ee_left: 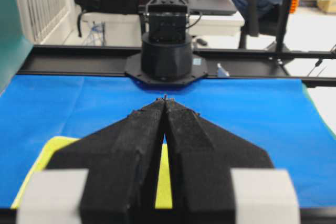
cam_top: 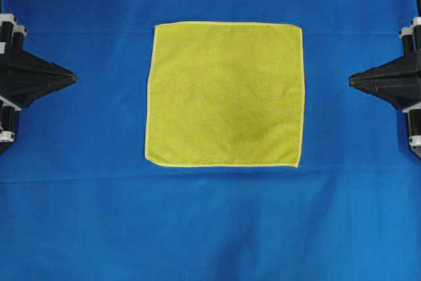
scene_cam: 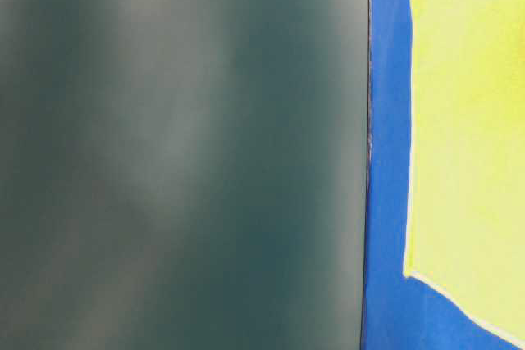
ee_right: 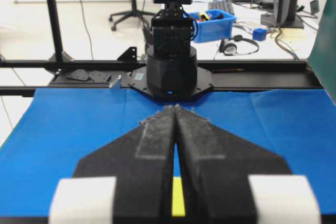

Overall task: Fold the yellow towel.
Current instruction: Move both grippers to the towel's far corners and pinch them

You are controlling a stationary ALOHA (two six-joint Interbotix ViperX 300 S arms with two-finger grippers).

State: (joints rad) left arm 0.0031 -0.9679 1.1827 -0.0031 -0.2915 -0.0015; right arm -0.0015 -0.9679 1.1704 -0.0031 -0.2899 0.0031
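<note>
Left gripper (cam_top: 74, 78): fingers pressed together tip to tip, nothing between them, touching nothing. It sits at the left edge of the overhead view, pointing level toward the middle.

Right gripper (cam_top: 350, 80): likewise closed and empty, at the right edge, pointing inward and facing the left one.

Yellow towel (cam_top: 225, 94): lies flat and unfolded on the blue table cover (cam_top: 210, 228), midway between the two grippers and well apart from both.

Both arms are cut off by the frame edges in the overhead view. In the table-level view a blurred dark green surface (scene_cam: 180, 153), possibly a panel close to the lens, blocks most of the frame; only a strip of cover and part of the towel show.
</note>
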